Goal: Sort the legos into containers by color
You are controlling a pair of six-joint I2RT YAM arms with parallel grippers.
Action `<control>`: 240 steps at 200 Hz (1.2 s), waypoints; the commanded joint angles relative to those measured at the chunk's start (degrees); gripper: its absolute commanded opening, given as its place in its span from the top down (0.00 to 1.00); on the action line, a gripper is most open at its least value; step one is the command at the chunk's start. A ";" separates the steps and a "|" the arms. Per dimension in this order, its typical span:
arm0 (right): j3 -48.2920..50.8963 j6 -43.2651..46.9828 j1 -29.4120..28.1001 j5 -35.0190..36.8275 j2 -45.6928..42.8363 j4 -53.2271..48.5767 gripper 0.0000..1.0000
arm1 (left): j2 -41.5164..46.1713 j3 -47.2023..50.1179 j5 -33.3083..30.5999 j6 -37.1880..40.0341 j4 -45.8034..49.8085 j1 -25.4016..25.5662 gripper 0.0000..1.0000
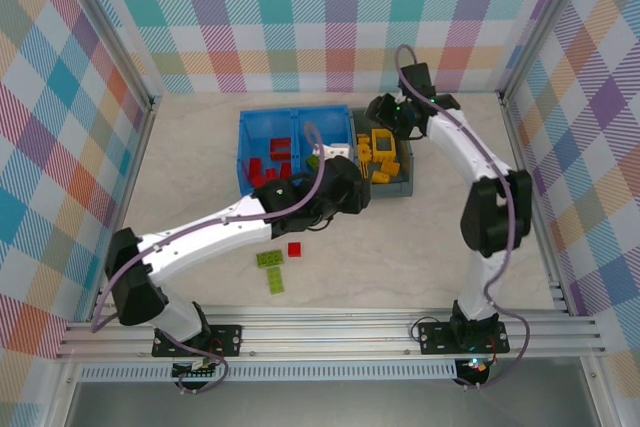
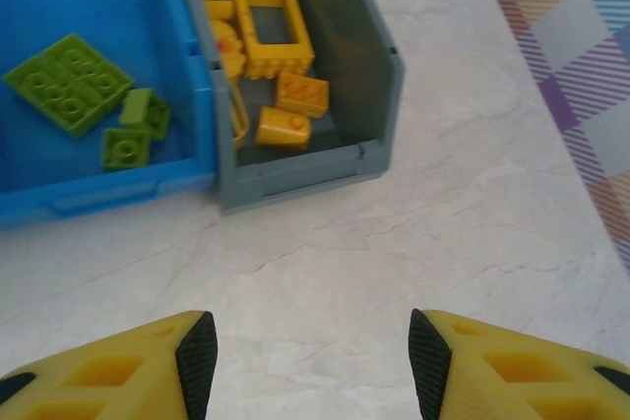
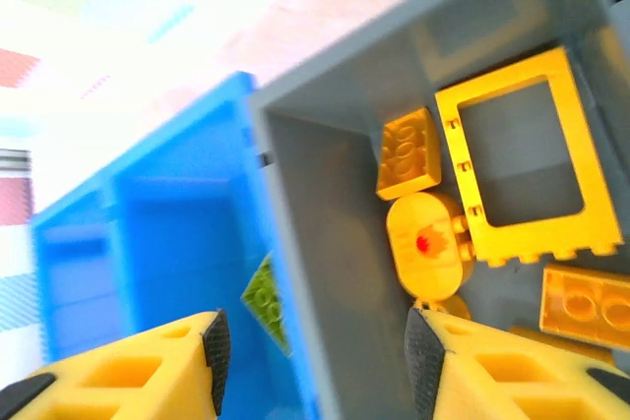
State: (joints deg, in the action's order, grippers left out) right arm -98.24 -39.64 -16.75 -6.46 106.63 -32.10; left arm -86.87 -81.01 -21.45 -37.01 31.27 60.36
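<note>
Pale tabletop [image 2: 472,243], grey bin [image 2: 295,179] ahead of seemingly empty left claw [image 2: 313,361]

yellow legos [image 2: 302,93] in grey bin [image 2: 379,76]

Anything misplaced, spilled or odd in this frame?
Nothing spilled or damaged. A red brick and two green bricks lie loose on the table in front of the blue bin; colours inside it and the grey bin look unmixed.
</note>
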 commanded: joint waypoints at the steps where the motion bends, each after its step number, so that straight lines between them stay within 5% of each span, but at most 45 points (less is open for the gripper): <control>1: 5.99 3.53 -2.53 3.02 -10.74 0.78 0.47 | 4.15 3.85 -2.30 -5.57 10.32 -0.75 0.42; 26: 17.24 6.80 -10.45 7.45 -24.09 0.61 0.44 | 6.12 10.83 5.17 -8.13 14.05 -5.85 0.39; 74: 43.00 7.10 -37.20 15.50 -48.02 4.74 0.39 | 2.65 19.21 14.55 -4.11 13.47 -13.20 0.31; 120: 54.50 1.50 -58.26 21.79 -54.08 4.80 0.34 | -5.70 17.70 14.65 -0.29 12.41 -14.29 0.33; 157: 53.64 -1.58 -63.08 24.30 -50.84 4.77 0.34 | -10.13 16.44 14.50 0.00 11.02 -14.29 0.41; 240: 52.70 -1.48 -63.62 25.79 -49.54 5.18 0.34 | -16.05 16.15 13.93 -1.40 10.04 -14.22 0.49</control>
State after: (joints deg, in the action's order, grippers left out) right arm -44.25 -40.03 -79.96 17.47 58.24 -27.94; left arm -102.00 -64.58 -7.05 -37.93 41.54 46.59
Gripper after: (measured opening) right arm 0.660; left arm 0.528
